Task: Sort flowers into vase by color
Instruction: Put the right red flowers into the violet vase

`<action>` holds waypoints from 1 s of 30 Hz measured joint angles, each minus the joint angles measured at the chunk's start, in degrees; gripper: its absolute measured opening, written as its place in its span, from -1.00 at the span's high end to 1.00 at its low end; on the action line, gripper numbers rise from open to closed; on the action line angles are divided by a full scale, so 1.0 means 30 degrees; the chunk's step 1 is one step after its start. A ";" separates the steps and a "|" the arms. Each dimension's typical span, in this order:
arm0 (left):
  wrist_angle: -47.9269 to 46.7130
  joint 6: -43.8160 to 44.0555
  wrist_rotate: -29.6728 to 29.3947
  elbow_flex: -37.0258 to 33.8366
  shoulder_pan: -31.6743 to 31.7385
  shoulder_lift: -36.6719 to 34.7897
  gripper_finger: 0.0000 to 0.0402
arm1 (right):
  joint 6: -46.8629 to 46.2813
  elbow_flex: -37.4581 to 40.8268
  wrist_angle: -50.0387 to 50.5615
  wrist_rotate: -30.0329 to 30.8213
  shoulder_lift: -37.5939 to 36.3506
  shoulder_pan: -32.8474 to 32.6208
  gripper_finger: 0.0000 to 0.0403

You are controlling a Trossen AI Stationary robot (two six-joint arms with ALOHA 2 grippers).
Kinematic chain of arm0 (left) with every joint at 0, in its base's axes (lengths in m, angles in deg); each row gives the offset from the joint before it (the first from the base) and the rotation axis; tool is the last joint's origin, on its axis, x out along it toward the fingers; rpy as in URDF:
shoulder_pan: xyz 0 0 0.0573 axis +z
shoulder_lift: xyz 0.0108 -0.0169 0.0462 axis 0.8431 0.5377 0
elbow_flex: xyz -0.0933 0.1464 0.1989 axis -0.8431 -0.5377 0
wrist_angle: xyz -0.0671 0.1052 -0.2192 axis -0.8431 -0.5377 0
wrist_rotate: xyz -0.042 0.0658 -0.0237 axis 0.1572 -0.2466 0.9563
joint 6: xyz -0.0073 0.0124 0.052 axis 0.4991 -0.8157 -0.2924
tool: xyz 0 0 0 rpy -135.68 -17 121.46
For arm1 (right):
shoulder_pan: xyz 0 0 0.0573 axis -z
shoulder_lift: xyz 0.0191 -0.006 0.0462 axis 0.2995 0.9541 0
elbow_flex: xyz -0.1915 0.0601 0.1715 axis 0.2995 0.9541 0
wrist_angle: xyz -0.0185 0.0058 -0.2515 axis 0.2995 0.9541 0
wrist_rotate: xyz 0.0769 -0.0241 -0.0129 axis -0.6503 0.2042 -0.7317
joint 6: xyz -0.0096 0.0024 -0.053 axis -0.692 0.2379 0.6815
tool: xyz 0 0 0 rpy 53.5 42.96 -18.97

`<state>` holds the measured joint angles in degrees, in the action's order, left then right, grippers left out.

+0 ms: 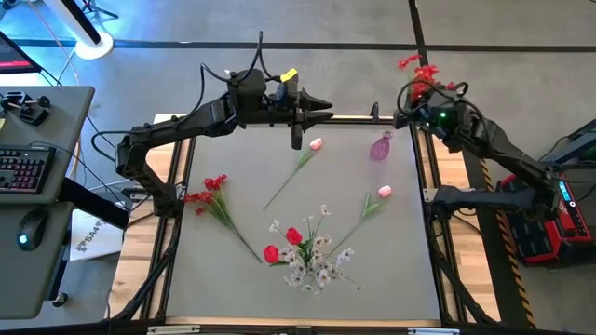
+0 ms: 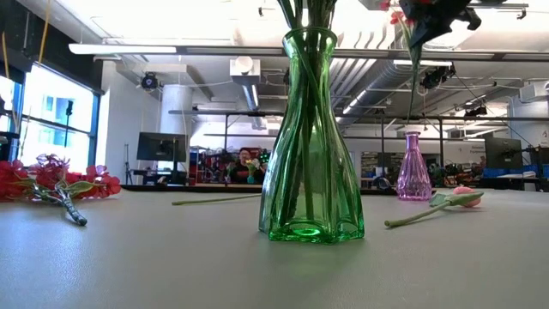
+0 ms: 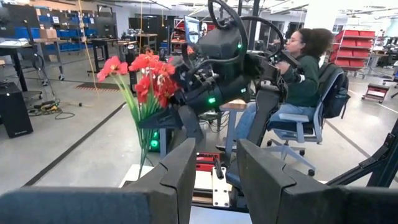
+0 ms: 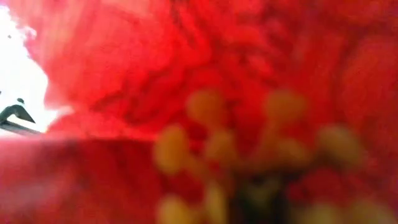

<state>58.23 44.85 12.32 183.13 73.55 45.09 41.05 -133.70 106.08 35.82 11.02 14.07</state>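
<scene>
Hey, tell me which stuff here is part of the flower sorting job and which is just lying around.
Part of the job:
- red blossom cluster held by the right gripper
- red blossom cluster on the mat
- two pink tulips
- green glass vase
- purple glass vase

Lying about:
- black keyboard
- computer mouse

Small vase [image 1: 381, 147] at table's [image 1: 233, 279] far right, flowers [image 1: 303, 251] near front.

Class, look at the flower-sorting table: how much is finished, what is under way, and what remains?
Done: green vase holds stems. In hand: right pincer, shut, holds a red blossom cluster near the pink vase, which looks empty. Left: two pink tulips and another red cluster lie on the table; left pincer hovers idle.
</scene>
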 joint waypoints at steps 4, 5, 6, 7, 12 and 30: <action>0.0006 0.0000 0.0002 0.0000 0.0000 0.0000 0.49 | -0.1171 -0.0089 0.1185 -0.0604 0.0022 -0.0012 1.00; 0.0007 0.0000 -0.0003 0.0000 0.0000 0.0000 0.49 | -0.1436 -0.0085 0.1379 -0.0829 0.0043 -0.0012 1.00; 0.0002 0.0000 -0.0001 0.0000 0.0000 0.0000 0.49 | -0.1554 -0.0032 0.1447 -0.1058 0.0053 -0.0012 1.00; 0.0002 0.0000 -0.0001 0.0000 0.0000 0.0000 0.49 | -0.1722 0.0080 0.1505 -0.1214 0.0053 -0.0012 1.00; 0.0007 0.0000 -0.0003 0.0000 0.0000 0.0000 0.49 | -0.2139 0.0421 0.1853 -0.1498 0.0073 -0.0012 1.00; 0.0006 0.0000 -0.0002 0.0000 0.0000 0.0000 0.49 | -0.3588 0.0450 0.2450 -0.1193 0.3144 0.0255 0.85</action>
<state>58.25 44.85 12.31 183.13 73.55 45.09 30.29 -132.35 113.43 32.24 20.45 14.84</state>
